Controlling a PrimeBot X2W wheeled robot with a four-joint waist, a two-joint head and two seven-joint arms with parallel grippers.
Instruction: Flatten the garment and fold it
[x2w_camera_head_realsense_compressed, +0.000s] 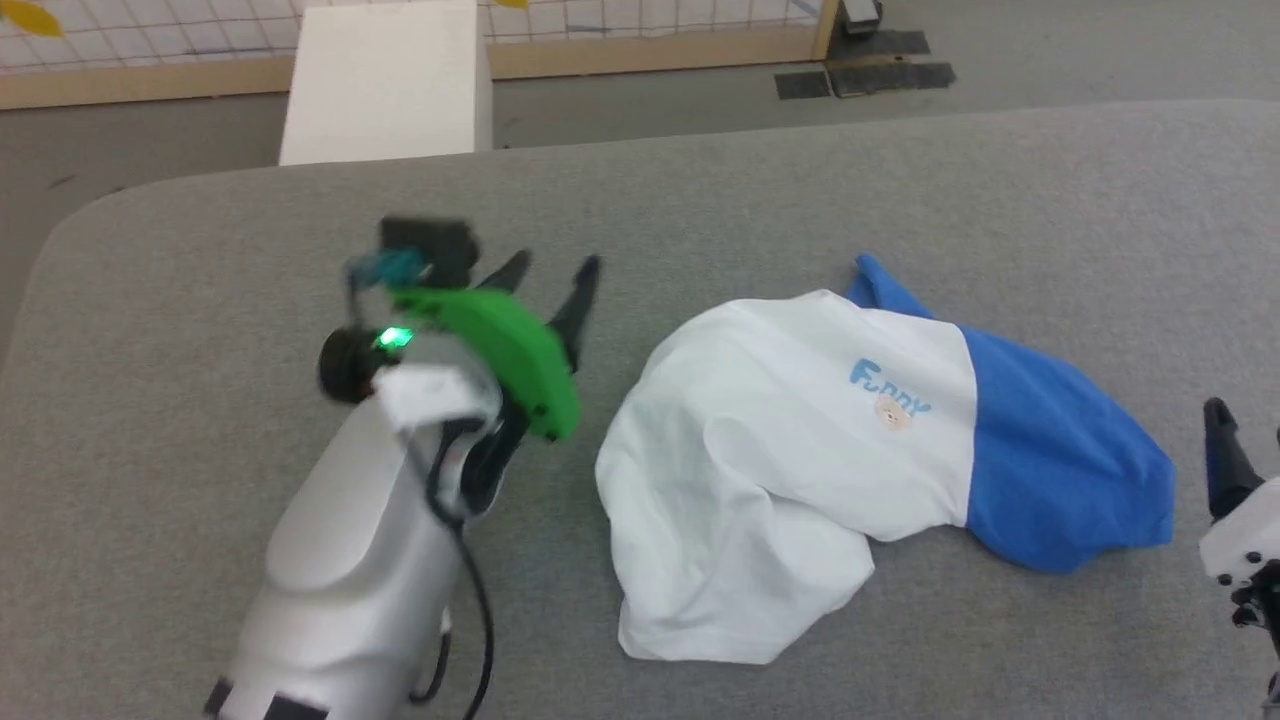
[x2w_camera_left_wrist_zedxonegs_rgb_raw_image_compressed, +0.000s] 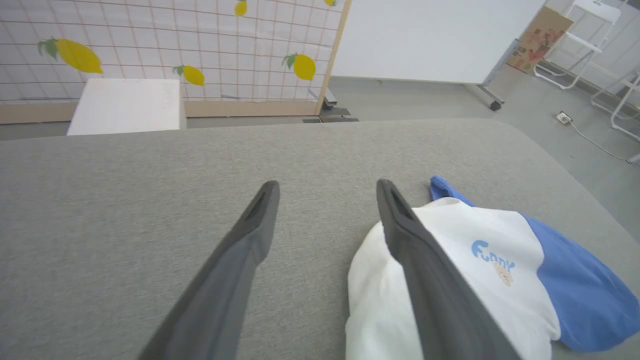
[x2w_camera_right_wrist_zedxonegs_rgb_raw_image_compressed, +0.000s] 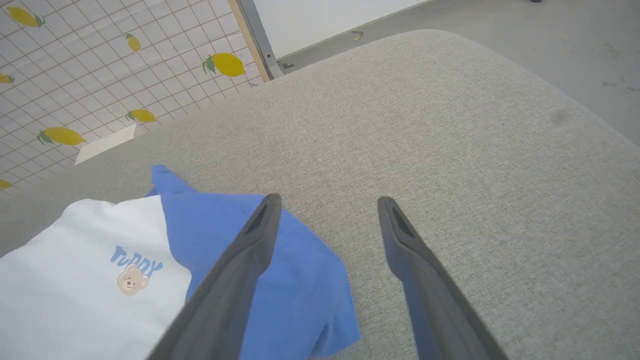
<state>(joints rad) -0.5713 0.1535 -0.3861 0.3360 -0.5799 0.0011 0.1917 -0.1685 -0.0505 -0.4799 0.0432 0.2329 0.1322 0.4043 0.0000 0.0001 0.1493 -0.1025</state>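
Head view: crumpled soft garment (x2w_camera_head_realsense_compressed: 800, 450) on grey woven table (x2w_camera_head_realsense_compressed: 200, 300); left pincer (x2w_camera_head_realsense_compressed: 556, 262), right pincer (x2w_camera_right_wrist_zedxonegs_rgb_raw_image_compressed: 328, 200) wide, empty.

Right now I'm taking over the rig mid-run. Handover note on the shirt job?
Left gripper: open, empty, over the table, to the left of the T-shirt.
Right gripper: open, empty, by the blue sleeve at the shirt's right end.
T-shirt: bunched in a heap mid-table, chest print facing up, white body rumpled.
Done: nothing flattened or folded yet.
Left: spread it flat, then fold it.
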